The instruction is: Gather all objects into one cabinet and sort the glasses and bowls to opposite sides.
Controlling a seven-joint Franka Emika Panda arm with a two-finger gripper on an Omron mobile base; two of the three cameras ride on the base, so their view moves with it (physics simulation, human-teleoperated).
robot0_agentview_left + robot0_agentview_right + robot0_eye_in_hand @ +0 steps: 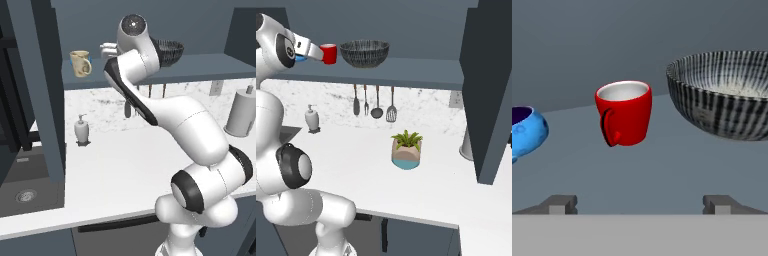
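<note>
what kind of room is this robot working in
A kitchen, rendered in simulation: a sink set in a white counter, utensils hanging on the marble backsplash, and a cabinet shelf holding a red cup and bowls.

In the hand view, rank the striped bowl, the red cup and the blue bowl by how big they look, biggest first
1. Striped bowl, widest by far, though cut off at the right edge.
2. Red cup.
3. Blue bowl, partly cropped at the left edge, so its place below the cup is unsure.
</note>
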